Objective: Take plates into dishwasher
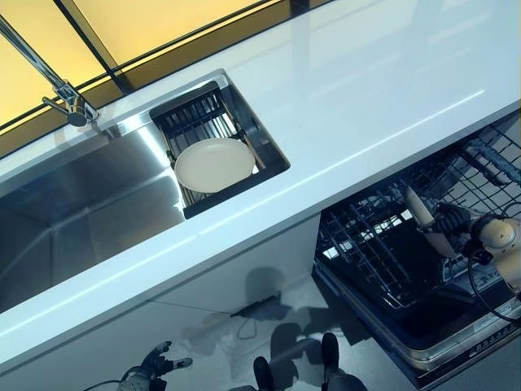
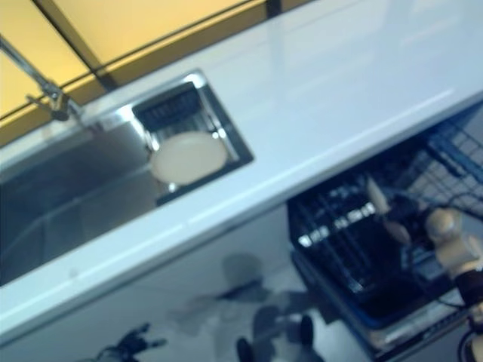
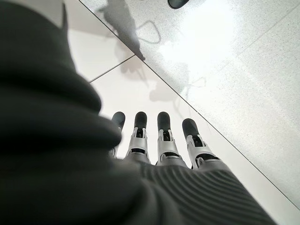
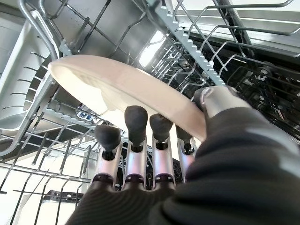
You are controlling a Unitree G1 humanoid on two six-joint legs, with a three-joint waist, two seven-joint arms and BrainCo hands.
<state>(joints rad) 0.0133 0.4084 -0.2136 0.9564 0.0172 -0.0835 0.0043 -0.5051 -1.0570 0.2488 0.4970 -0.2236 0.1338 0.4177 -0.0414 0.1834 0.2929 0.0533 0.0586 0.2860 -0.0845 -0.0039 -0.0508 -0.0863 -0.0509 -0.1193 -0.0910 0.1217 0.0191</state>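
Two plates show: one plate [image 4: 122, 89] pinched between the thumb and fingers of the right robot hand [image 4: 154, 154] over the dishwasher rack [image 1: 383, 244], the other [image 1: 213, 164] lying in the sink rack [image 1: 195, 118] beside the counter [image 1: 366, 98]. Entering tilted, the held plate could catch the tines and slip. Left robot hand [image 3: 159, 140] hangs low, fingers straight, empty.

White glossy worktop [image 1: 366, 98] with inset steel sink [image 1: 73, 204] and chrome tap [image 1: 49, 77], yellow-lit window [image 1: 146, 24] behind, grey speckled floor [image 3: 243, 61] below.
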